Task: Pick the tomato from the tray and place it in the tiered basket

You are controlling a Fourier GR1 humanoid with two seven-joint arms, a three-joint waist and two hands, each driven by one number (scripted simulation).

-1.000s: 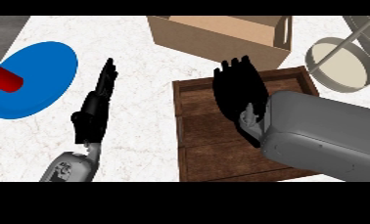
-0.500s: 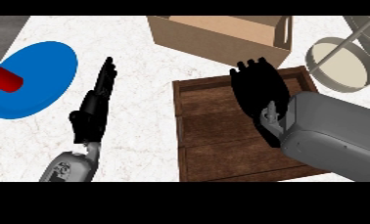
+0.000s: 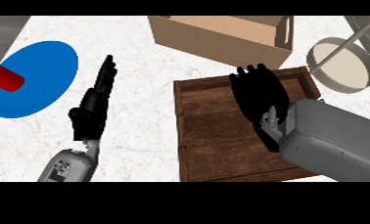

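Right robot hand (image 3: 256, 96) rightward, tray (image 3: 209, 135) half-covered

Wood tray (image 3: 217, 135), cardbd box (image 3: 217, 34), marble ctr (image 3: 145, 71)

Grey forearms (image 3: 325, 137); black hands (image 3: 92, 108)

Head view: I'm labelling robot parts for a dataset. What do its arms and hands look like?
The left hand and right hand are black, with slim fingers and a thumb. The left forearm and right forearm are smooth, rounded grey shells. No cables show.
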